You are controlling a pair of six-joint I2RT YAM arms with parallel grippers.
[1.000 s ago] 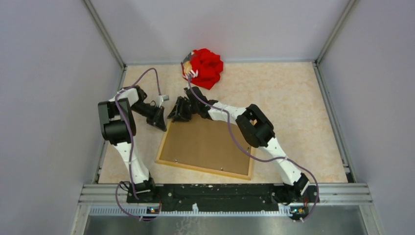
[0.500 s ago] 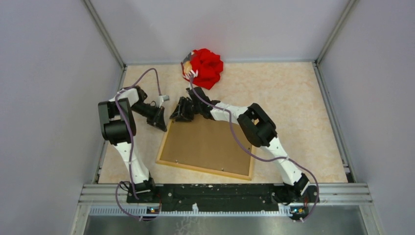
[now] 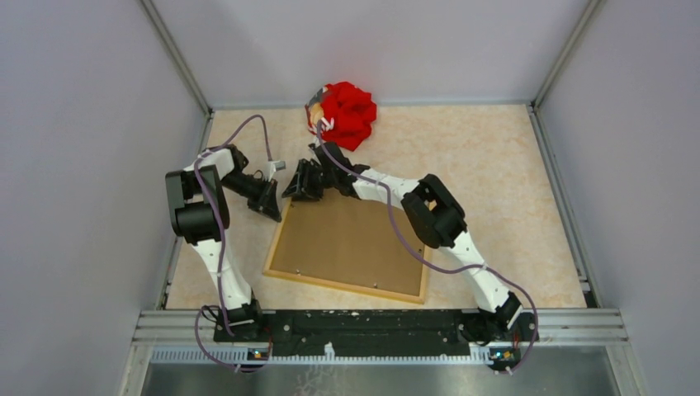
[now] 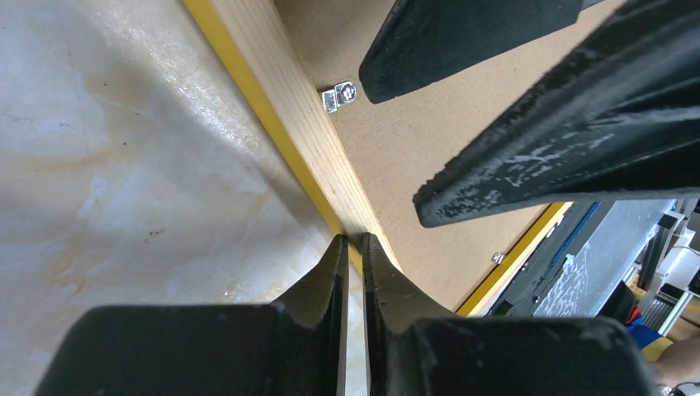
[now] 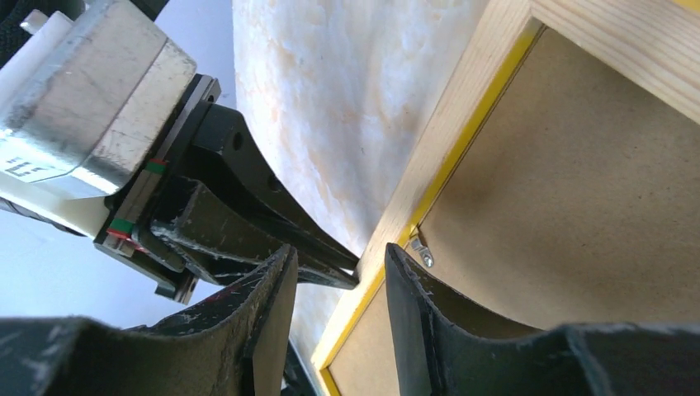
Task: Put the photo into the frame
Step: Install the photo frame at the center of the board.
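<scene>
Wooden frame [image 3: 342, 285], one, face down; your two claws meet at its far corner: left claw [image 4: 353, 243] almost together, right claw [image 5: 338, 256] apart.

The thin rectangular picture frame [image 3: 345, 285] is edged bright yellow and backed in pale wood grain; the flat backing board [image 3: 351, 243] is plain brown. The tabletop [image 3: 495, 181] is marbled cream and peach; the crumpled cloth [image 3: 351, 111] is red.

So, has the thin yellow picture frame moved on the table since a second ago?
No. The yellow picture frame keeps its spot near the black base rail.
</scene>
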